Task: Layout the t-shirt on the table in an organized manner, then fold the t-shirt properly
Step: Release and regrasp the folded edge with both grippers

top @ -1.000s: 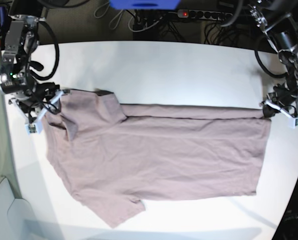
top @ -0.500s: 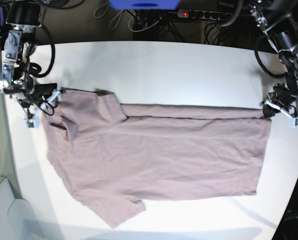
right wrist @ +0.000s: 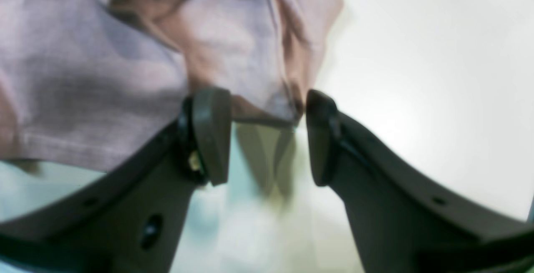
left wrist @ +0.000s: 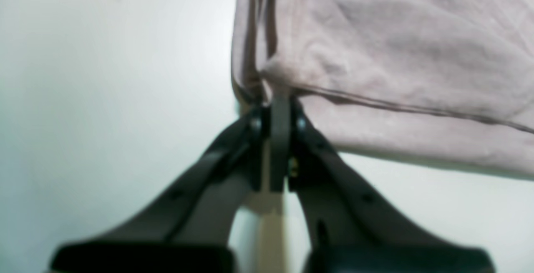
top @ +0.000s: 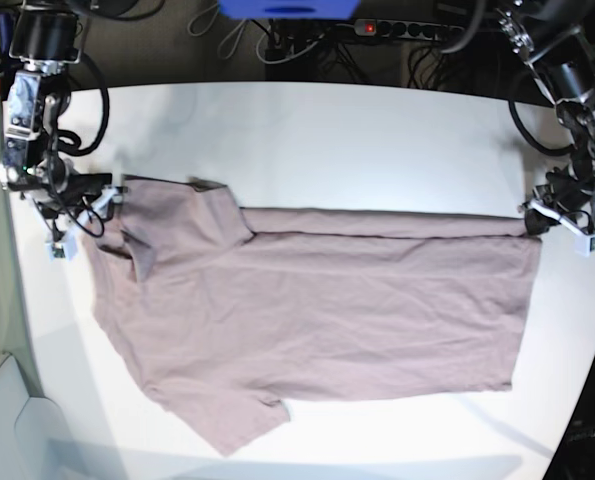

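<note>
at the table's (top: 307,130) left edge the right gripper (top: 77,215) stands with jaws wide apart, the t-shirt's (top: 317,310) shoulder corner between them but ungripped. the mauve t-shirt lies spread across the middle, its top edge folded over. far right, the left gripper (top: 557,222) pinches the hem corner; closing squarely on the shoulder first should keep the fold even.

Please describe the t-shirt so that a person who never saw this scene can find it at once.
Look at the large white table between the two arms. The t-shirt lies spread across it, a plain mauve, wrinkled, short-sleeved garment. It is the only cloth there, the only colour on the white.
</note>
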Controlling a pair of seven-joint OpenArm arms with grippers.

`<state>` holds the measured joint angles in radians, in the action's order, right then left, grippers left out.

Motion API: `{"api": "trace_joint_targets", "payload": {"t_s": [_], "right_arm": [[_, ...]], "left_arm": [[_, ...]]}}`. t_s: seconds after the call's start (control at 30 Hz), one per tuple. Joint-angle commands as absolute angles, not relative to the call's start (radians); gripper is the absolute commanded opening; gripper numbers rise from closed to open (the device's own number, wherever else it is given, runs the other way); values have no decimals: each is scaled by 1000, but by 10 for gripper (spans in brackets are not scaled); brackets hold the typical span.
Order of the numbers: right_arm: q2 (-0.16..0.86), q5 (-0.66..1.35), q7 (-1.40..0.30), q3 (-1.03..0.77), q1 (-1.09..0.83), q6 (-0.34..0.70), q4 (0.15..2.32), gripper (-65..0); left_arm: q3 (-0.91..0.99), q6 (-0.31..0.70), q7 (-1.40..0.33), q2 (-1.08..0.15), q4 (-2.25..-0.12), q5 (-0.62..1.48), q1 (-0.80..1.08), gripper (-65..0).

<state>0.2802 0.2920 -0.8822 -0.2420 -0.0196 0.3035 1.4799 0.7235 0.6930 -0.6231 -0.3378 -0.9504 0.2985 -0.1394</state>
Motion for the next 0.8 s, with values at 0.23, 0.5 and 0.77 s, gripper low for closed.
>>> {"api": "trace_joint_targets", "payload": {"t_s": [0.23, 0.5, 0.77], "right_arm": [[295, 297, -866, -246, -2, 311, 1497, -555], [305, 297, -872, -246, 39, 311, 1394, -621], [325, 298, -920, -245, 45, 312, 1399, -650]], "left_arm": [[723, 698, -613, -358, -963, 305, -154, -648], [723, 698, -613, -358, -963, 305, -157, -648], [727, 698, -679, -360, -993, 305, -157, -649]]}}
